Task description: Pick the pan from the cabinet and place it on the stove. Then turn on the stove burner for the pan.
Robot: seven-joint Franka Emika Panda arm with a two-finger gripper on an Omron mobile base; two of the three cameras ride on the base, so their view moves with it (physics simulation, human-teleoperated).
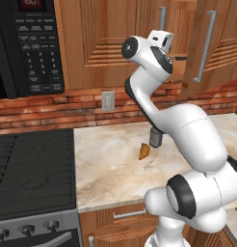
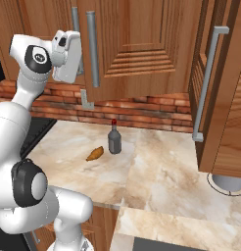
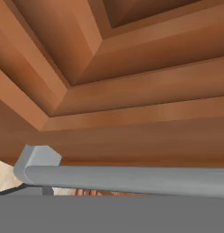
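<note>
- Gripper, upper left of the right base view, has its jaws spread wide at the cabinet door's silver bar handle, holding nothing.
- Stove fills the left base view's lower left.
- Bottle stands mid-counter.

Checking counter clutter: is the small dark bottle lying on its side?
No, the bottle stands upright on the marble counter, red cap on top.
</note>
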